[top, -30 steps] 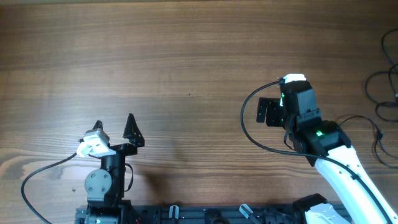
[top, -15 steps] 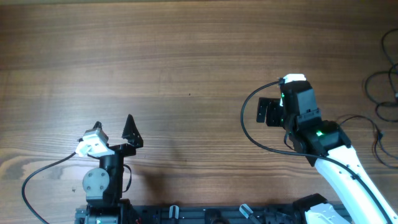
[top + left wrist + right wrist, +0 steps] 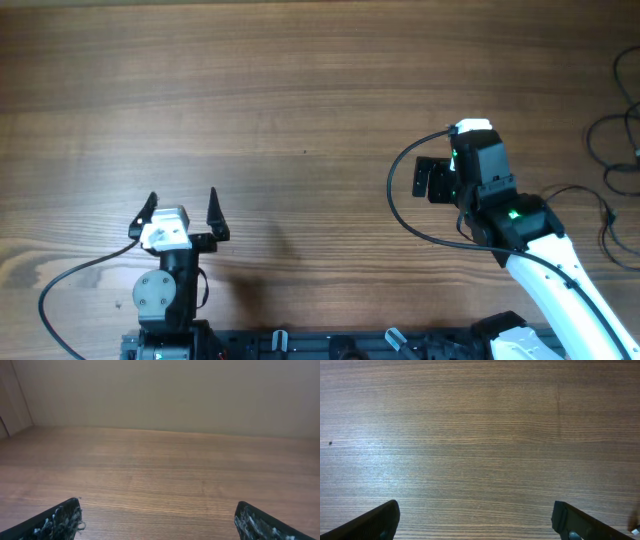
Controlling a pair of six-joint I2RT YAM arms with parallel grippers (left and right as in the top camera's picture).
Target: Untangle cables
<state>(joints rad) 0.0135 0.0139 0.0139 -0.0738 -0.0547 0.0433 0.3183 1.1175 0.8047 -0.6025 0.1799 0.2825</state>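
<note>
Surface: a brown wood-grain tabletop [image 3: 300,80], bare over most of its width, with one small dark speck [image 3: 305,152] near the middle.
Room: in the left wrist view a plain beige wall [image 3: 165,390] rises behind the far edge of the tabletop.
Cables: thin black cords [image 3: 607,214] lie in loose loops at the right edge of the tabletop, partly cut off by the picture's border and well apart from both claws.
Left claw: the left claw [image 3: 182,196] sits near the near edge, towards the left corner, its fingers pointing at the far edge. The fingers are spread wide with nothing between them, and the wrist view shows only bare wood in the gap.
Right claw: the right claw [image 3: 477,522] is right of the middle of the tabletop, facing down at the wood. Its two tips are far apart and it holds nothing.
Change: a second ago the left claw was twisted to one side, with its white camera block off to the left. It now sits square. The right arm and the cords look unmoved.
</note>
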